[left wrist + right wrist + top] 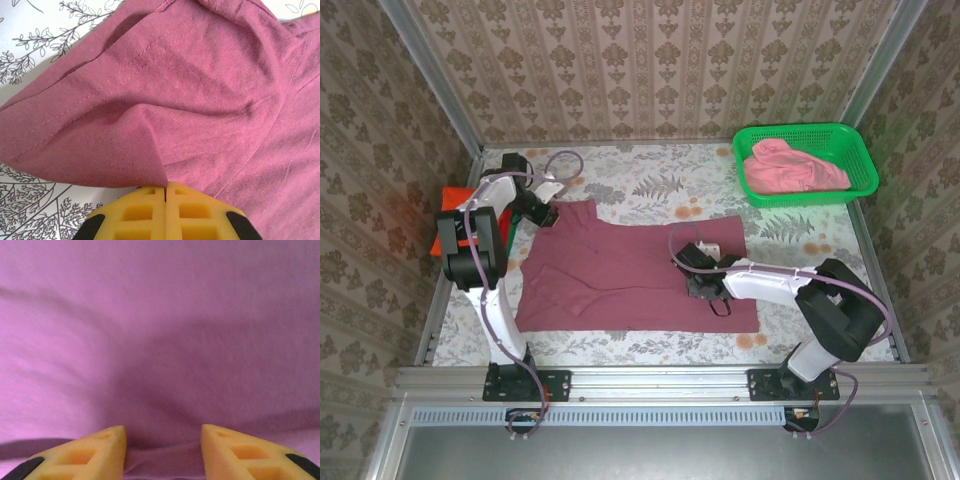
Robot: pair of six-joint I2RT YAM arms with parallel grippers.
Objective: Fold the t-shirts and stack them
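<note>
Nearest the arm bases, the maroon shirt (620,275) lies spread nearly flat on the floral-print table (650,185), its long axis running left to right; which end is the collar I cannot tell. The right gripper (700,283) is moving over its right half. The right wrist view adds that its yellow foam jaws (162,430) stand apart, tips against smooth, softly rippled knit (160,315) with a low pucker between them. Farther back, the left gripper (545,212) sits at the shirt's far left corner. From above its jaws are hidden, but the left wrist view shows them (165,187) closed on a pinch of cloth (200,90), with a double-stitched hem lifted off the table. An orange shirt (455,200) sits at the left edge. In the far right corner a pink shirt (790,168) lies crumpled in a green mesh basket (865,170).
</note>
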